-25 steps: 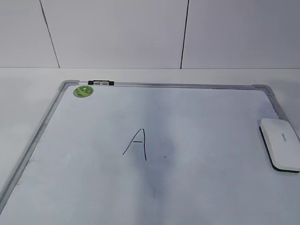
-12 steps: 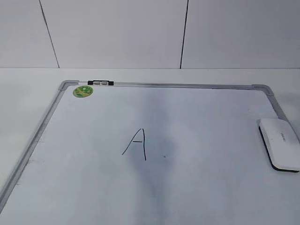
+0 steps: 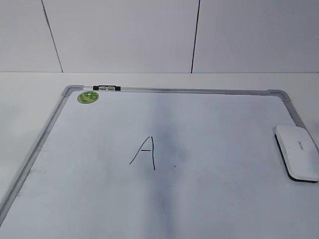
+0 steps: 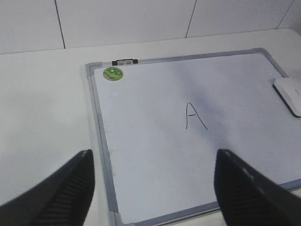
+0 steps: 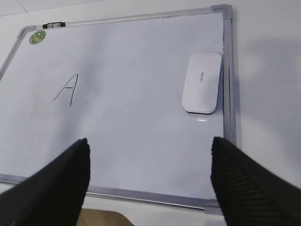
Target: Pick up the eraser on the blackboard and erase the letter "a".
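Note:
The blackboard [image 3: 224, 124] is a white dry-erase board with a grey frame, lying flat on the table. The white eraser [image 3: 298, 151] lies flat on its right edge, untouched. A capital "A" [image 3: 145, 152] is drawn mid-board with a tiny dot to its right; no lowercase "a" shows. The left wrist view shows my left gripper [image 4: 154, 160] open and empty above the board's near left corner [image 4: 113, 207], far from the eraser [image 4: 290, 94]. The right wrist view shows my right gripper [image 5: 149, 143] open and empty above the board's near edge, short of the eraser [image 5: 202, 81].
A round green sticker [image 3: 88, 96] and a small black-and-silver clip [image 3: 106, 88] sit at the board's far left corner. White tabletop surrounds the board, with a white panelled wall behind. A tan surface [image 5: 94, 219] shows beyond the table's near edge.
The grey shadow over the middle of the board remains. The eraser and board stay about where they were.

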Available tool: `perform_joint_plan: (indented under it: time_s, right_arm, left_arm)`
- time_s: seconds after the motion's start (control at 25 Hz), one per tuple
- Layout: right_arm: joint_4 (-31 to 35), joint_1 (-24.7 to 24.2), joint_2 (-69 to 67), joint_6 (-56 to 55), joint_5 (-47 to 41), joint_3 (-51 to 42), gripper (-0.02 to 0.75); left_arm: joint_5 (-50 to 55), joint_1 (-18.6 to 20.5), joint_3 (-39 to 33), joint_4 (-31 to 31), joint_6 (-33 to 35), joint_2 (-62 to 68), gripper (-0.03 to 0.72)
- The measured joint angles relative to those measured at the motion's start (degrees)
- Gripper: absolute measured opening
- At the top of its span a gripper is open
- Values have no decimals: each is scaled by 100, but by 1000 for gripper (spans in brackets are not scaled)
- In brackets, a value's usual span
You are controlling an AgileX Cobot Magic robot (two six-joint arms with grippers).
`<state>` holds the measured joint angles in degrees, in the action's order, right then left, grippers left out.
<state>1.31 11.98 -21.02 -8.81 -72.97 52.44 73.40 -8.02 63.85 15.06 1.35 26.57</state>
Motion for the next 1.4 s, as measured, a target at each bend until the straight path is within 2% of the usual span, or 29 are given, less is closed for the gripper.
perform_joint_plan:
  time_s: [0.08, 0.6, 0.92, 1.16, 1.4]
  right_arm:
    - [0, 0, 134, 0, 0, -177, 628]
    - [-23, 0, 916, 212, -4, -1339, 597]
    - [-263, 0, 1122, 238, -4, -1874, 594]
    - [-313, 0, 1178, 249, -4, -2089, 594]
    - [-417, 0, 1178, 249, 81, -2107, 594]
  left_arm:
    - [0, 0, -127, -21, 0, -69, 591]
    - [0, 0, -1313, -176, 0, -717, 591]
    - [0, 0, -2177, -340, 21, -1116, 589]
    - [-38, 0, -2516, -579, 56, -1197, 589]
    - [-539, 0, -2746, -645, 125, -1197, 586]
